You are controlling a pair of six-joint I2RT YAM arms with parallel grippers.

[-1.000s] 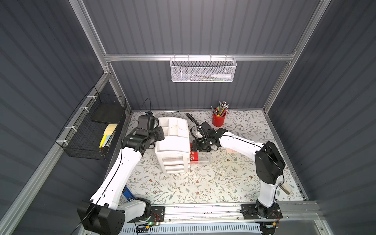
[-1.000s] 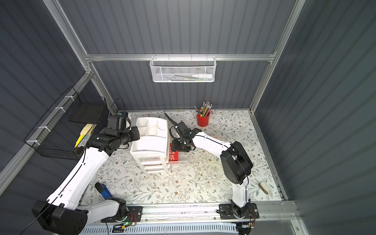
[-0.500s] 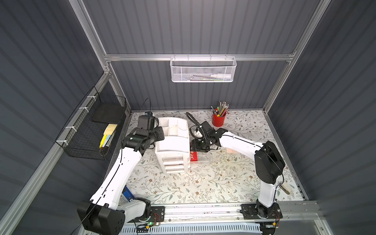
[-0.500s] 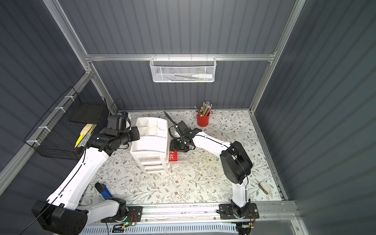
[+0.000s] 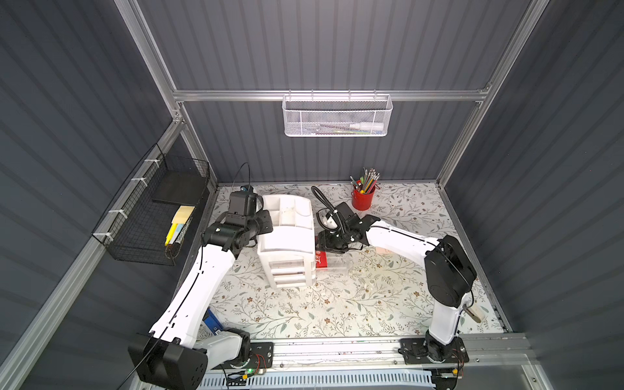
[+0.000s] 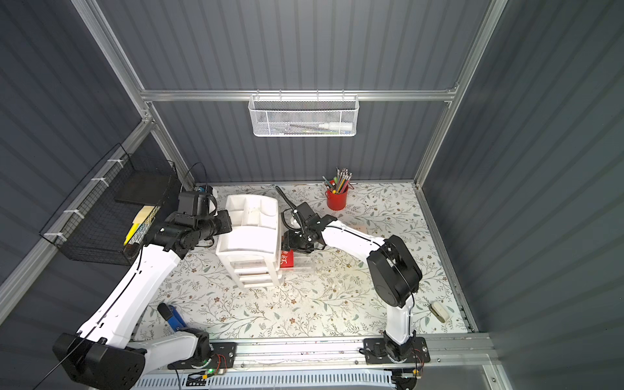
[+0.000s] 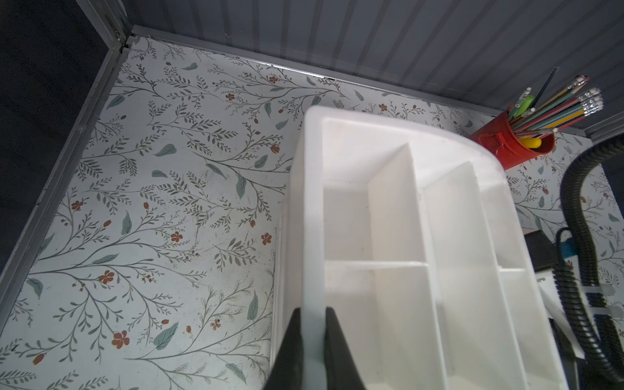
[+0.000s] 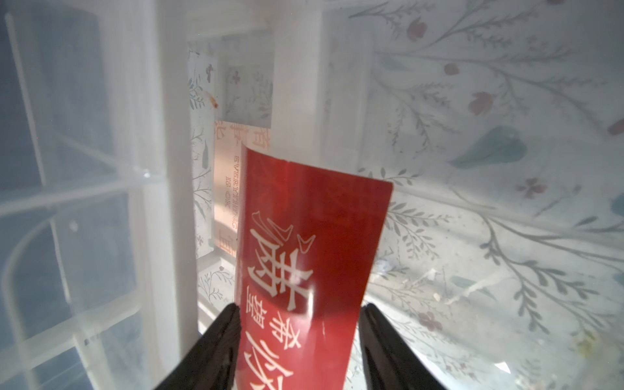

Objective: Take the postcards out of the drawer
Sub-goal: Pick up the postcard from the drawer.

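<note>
Your left gripper is clamped together on the side wall of the white organizer, one finger inside the compartment and one outside. The unit is braced, and that supporting job looks done. Beside the organizer, on the side facing your right hand, the clear drawer stands pulled out, so the opening step is complete too. Your right gripper reaches into that drawer and pinches the red postcard by its two long edges. The card bows between the fingers and its far end rises ahead of the fingertips. I judge it gripped but not yet clear of the drawer. Just past the fingertips, partly beneath the red card, a peach postcard lies flat on the drawer floor, untouched. Behind the right hand, close beside its arm, a pale peach patch shows on the floral mat in both top views. It may be a card already out, but it is too small to tell. So reckon one card in hand, at least one left inside, and the third unconfirmed.
</note>
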